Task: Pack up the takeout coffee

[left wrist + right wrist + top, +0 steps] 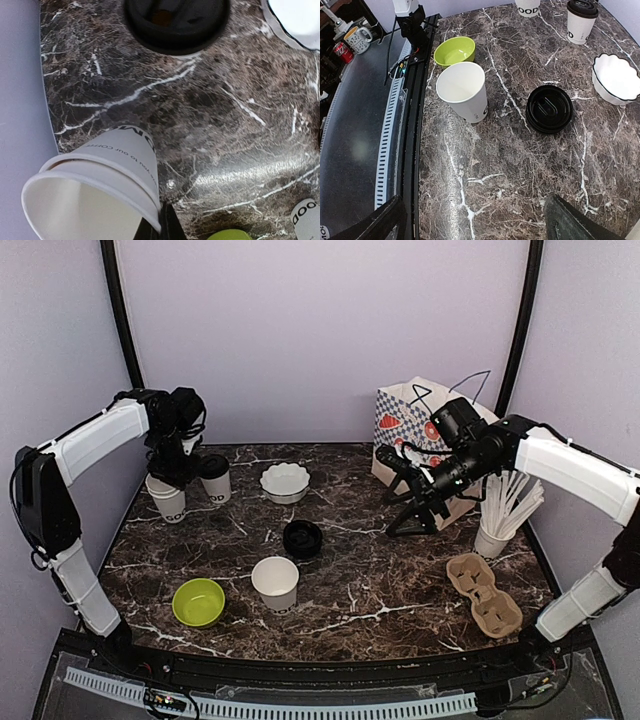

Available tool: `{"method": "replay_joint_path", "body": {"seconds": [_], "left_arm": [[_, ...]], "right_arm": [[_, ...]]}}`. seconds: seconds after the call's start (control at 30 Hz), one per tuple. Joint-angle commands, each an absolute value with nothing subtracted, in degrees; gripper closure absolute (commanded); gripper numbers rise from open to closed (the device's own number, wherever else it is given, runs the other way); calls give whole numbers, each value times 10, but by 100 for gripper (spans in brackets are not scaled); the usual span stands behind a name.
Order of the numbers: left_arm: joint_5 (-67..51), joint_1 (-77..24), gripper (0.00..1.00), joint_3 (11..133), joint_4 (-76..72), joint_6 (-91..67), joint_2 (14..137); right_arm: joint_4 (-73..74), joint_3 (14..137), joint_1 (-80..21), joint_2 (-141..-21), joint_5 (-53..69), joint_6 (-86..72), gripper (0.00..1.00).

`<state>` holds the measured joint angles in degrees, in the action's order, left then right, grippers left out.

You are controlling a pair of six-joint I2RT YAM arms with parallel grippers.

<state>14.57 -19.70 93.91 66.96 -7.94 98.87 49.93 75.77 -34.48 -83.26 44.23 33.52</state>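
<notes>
At the back left stands a nested pair of lidless white paper cups [170,502] with black lettering. My left gripper [173,476] comes down on them from above, shut on their rim [150,212]. Right beside them a takeout coffee cup with a black lid [214,478] stands upright. Another lidless white cup [275,583] stands near the front centre [464,92], with a stack of black lids [302,539] just behind it [549,108]. My right gripper [394,496] hangs open over bare marble right of centre, its fingers [575,220] wide apart with nothing between them.
A white scalloped bowl [285,482] sits at the back centre and a green bowl [198,602] at the front left. On the right are a patterned paper bag [415,425], a cup of white straws [497,525] and a cardboard cup carrier [484,594].
</notes>
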Motion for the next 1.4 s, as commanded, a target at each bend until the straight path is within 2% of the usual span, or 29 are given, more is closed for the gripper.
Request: {"method": "replay_joint_path", "body": {"seconds": [0.0,0.37,0.63,0.83,0.97,1.03,1.17,1.27,1.37], "left_arm": [[142,-145,100,952,621,-46,991],[79,-63,100,952,536,13,1039],[53,-36,99,1015,551,22,1117],[41,-31,89,1039,564,21,1141],[55,-30,65,1051,576,11,1145],[71,-30,59,1061,585,3,1139],[90,-36,53,1070,589,-11,1100],[95,-61,52,1066,596,-14,1052],[84,-138,52,1023,581,10,998]], "right_arm": [[487,752,-345,-823,432,333,4],[483,739,-345,-816,419,331,4],[495,753,-345,-825,414,338,4],[495,748,-345,-826,407,338,4],[498,754,-346,-831,409,338,4],[501,758,-345,-834,411,338,4],[503,762,-346,-840,417,339,4],[507,767,-347,-845,417,340,4],[511,774,-348,-849,407,344,4]]}}
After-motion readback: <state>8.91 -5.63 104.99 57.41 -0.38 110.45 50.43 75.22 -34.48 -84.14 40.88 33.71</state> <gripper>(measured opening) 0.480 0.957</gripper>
